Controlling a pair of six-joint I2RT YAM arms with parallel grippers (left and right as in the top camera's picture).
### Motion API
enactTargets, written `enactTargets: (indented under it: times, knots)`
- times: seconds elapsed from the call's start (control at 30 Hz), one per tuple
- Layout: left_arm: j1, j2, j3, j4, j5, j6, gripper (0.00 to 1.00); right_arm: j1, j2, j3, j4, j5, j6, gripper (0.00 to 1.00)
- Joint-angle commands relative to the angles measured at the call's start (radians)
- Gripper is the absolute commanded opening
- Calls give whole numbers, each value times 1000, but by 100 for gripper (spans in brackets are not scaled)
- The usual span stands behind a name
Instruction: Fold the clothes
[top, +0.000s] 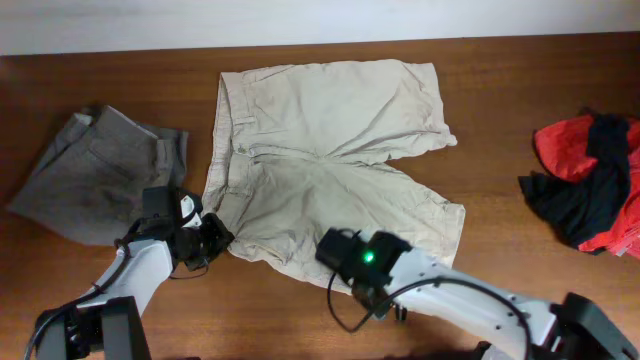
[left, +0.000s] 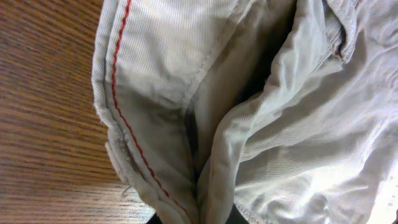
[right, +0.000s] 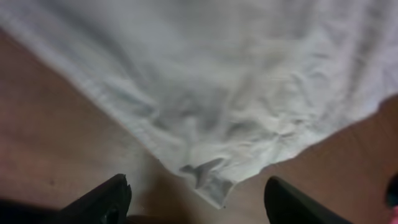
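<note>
The light beige-khaki shorts (top: 330, 150) lie spread in the middle of the table, waistband to the left, two legs to the right. My left gripper (top: 212, 238) is shut on the near waistband corner; in the left wrist view the bunched waistband with red stitching (left: 155, 124) fills the frame between the fingers. My right gripper (top: 358, 285) is open at the near leg's hem; in the right wrist view the hem corner (right: 211, 180) lies between the spread fingers (right: 196, 199), untouched. Darker grey shorts (top: 95, 175) lie at the left. Red and black garments (top: 585, 185) sit at the right.
The wooden table (top: 520, 80) runs to a pale wall at the back edge. Both arms reach in from the near edge.
</note>
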Motion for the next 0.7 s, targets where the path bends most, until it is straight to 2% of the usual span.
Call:
enactTargets:
  times: [0.0, 0.2, 0.33, 0.47, 0.57, 0.67]
  knots:
    - [-1, -21, -7, 6, 8, 33, 7, 97, 67, -10, 2, 9, -38, 76]
    - [-1, -21, -7, 6, 8, 42, 8, 143, 241, -11, 15, 30, -37, 78]
    - [-1, -21, -7, 6, 8, 44, 8, 136, 344, 3, 31, 37, -29, 70]
    - [-1, -21, -7, 6, 9, 50, 8, 137, 354, 6, 65, 44, -13, 70]
    - [-1, -21, -7, 6, 11, 54, 8, 135, 354, 5, 79, 129, 51, 70]
    - [-1, -21, -7, 6, 12, 57, 8, 129, 354, 5, 117, 154, 49, 70]
